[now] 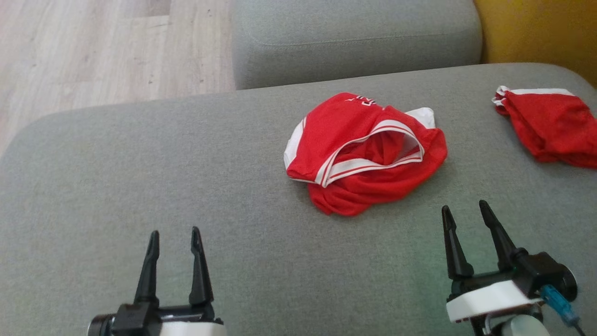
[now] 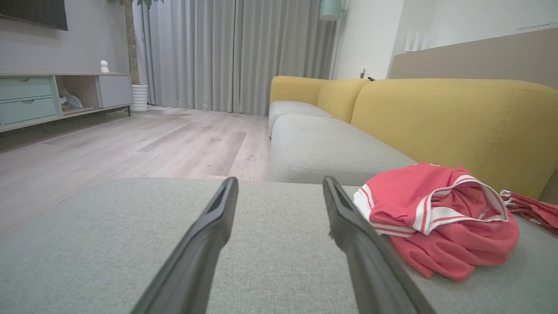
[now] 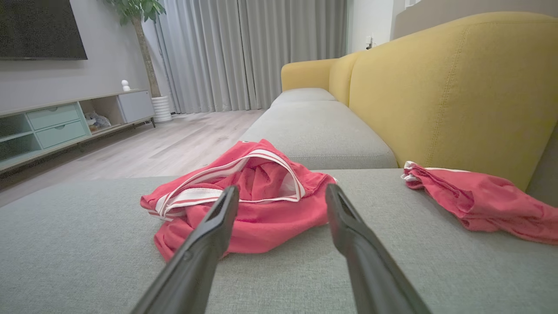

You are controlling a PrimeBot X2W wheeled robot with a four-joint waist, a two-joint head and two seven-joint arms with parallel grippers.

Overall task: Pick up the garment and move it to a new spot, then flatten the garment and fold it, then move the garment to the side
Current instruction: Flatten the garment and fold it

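Centrally, crumpled garment on sofa

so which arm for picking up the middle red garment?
Left, probably. The right gripper, open, sits just short of the middle red garment and points at it; the left gripper, also open, is farther off, with the garment off to its side, but it is the one on the move.

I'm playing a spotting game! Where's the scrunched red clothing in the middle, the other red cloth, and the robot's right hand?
Scrunched red clothing (image 1: 380, 147), head view, red fabric inside its striped opening.
Other red cloth (image 1: 550, 126), head view, middle of its fabric.
Right hand (image 1: 464, 205), head view, midway between its fingertips.
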